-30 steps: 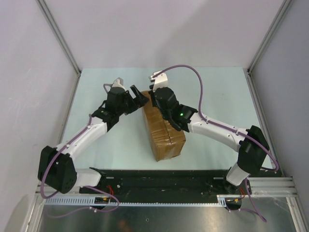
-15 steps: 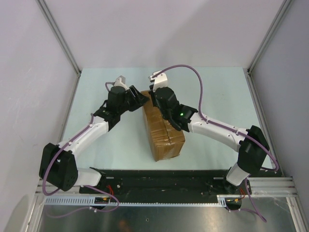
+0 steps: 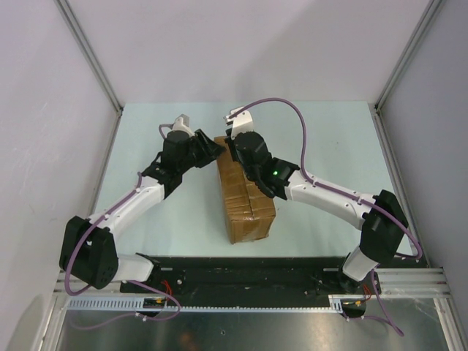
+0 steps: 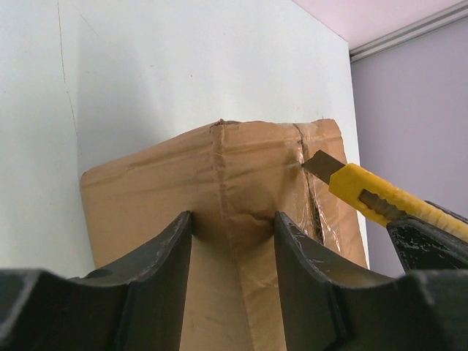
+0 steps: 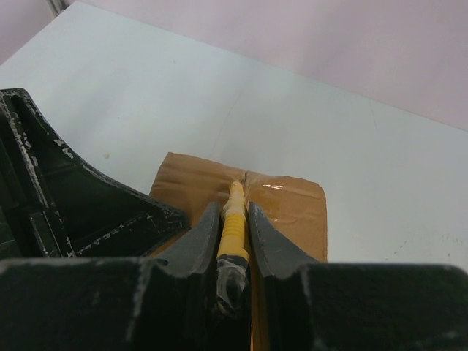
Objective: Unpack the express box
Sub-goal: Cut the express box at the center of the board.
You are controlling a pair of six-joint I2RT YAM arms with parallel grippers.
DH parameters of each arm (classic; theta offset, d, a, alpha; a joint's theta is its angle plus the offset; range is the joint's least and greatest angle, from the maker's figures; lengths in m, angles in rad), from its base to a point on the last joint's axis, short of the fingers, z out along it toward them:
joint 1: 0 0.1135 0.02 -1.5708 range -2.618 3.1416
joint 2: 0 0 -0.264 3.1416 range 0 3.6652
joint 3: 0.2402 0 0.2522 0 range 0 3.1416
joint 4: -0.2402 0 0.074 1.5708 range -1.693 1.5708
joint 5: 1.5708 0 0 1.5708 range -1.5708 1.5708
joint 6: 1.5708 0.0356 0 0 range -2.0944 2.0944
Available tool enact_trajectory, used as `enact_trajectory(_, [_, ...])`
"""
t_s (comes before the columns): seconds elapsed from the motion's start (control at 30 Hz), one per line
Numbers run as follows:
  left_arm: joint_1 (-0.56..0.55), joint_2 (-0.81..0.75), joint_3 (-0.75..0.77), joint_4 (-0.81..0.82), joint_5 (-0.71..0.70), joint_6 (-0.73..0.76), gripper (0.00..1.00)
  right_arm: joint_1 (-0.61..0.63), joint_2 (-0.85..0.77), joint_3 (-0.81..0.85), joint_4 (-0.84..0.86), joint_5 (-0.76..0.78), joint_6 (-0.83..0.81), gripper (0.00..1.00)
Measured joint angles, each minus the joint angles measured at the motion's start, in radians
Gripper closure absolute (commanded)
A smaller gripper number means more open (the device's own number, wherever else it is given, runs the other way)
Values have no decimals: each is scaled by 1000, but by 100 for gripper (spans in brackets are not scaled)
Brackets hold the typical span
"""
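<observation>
The express box (image 3: 245, 194) lies on the counter (image 3: 329, 146) near its centre, between the two arms. Its long axis runs from the arm bases towards the far edge, slightly skewed. The box is brown cardboard with brown tape along the top seam and a band of tape across the middle. The flaps lie shut, so the contents are hidden.

In the left wrist view, the tape along the seam at the far end is wrinkled, and a dark split shows in it just beside the blade.

The left pincer (image 4: 232, 219) is at the far left end of the box. Its two fingers (image 4: 164, 270) are closed onto the cardboard, one on each side of a creased ridge at that end, and both touch the box.

The right pincer (image 5: 234, 219) is above the far end of the box. Its fingers are clamped on the yellow utility knife (image 4: 365, 194), gripping the handle on both sides. The knife points away from the wrist, along the centre seam. The blade is extended, and its tip meets the taped seam near the far edge of the top face.

The two pincers are close together over the same end of the box, the left beside the right.
</observation>
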Motion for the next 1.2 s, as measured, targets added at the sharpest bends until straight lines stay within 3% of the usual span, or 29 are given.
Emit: enact_trajectory(1.2, [-1, 8, -19, 53, -1, -36, 61, -25, -24, -2, 19, 57, 58, 100])
